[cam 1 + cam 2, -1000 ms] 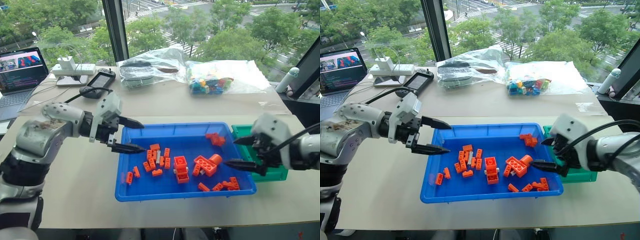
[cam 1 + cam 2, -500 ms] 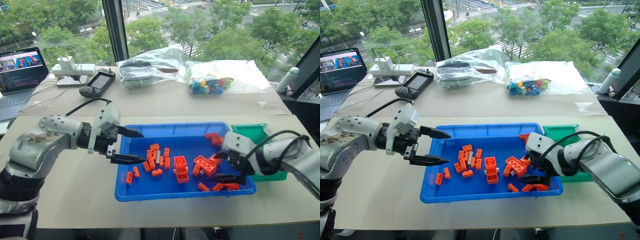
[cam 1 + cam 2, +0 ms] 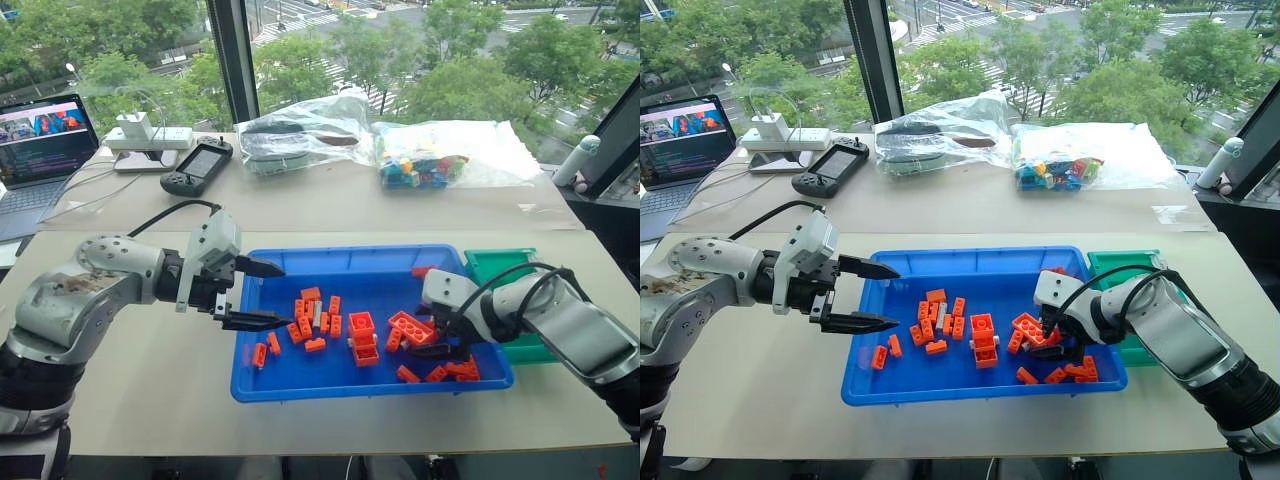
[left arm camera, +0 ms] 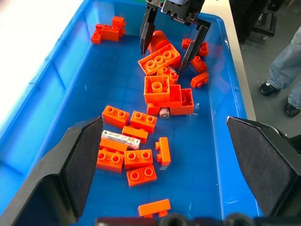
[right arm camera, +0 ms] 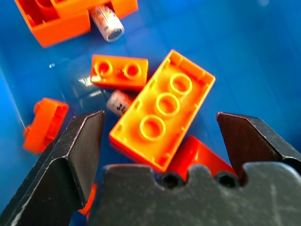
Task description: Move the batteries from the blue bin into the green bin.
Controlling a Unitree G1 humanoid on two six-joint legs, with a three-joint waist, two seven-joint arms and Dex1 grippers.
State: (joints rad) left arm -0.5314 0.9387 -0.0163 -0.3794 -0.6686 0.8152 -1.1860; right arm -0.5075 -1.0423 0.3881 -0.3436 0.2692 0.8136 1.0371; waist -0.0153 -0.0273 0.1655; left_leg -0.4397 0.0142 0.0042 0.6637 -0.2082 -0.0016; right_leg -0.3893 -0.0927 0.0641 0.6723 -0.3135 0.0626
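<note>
Batteries: one silvery cell (image 4: 118, 139) lies flat among the small orange bricks (image 4: 134, 162), on the blue floor just ahead of the left fingers; a second (image 5: 107, 23) pokes its round end out from under an orange piece; a third (image 5: 117, 102) peeks from beneath the long brick, close by one right finger.
Blue bin: the bright tray (image 3: 340, 262) holds every battery on show, plus the scattered bricks.
Green bin: sits tight against the tray's far end (image 3: 505, 265), behind the right arm.
Right gripper: down inside the tray (image 4: 172, 41), fingers spread wide and astride the long orange brick (image 5: 162, 109), one finger (image 5: 77, 146) on each side of it, nothing pinched.
Left gripper: poised over the tray's near end (image 3: 252, 294), fingers (image 4: 77, 162) set wide apart and empty, the brick cluster lying between and beyond them.
Fat orange cylinder: tucked just behind the long brick (image 4: 159, 40), between the right fingers.
Background: laptop (image 3: 40, 140), handheld controller (image 3: 198, 167) and bagged coloured bricks (image 3: 420, 165) rest well beyond both grippers.
</note>
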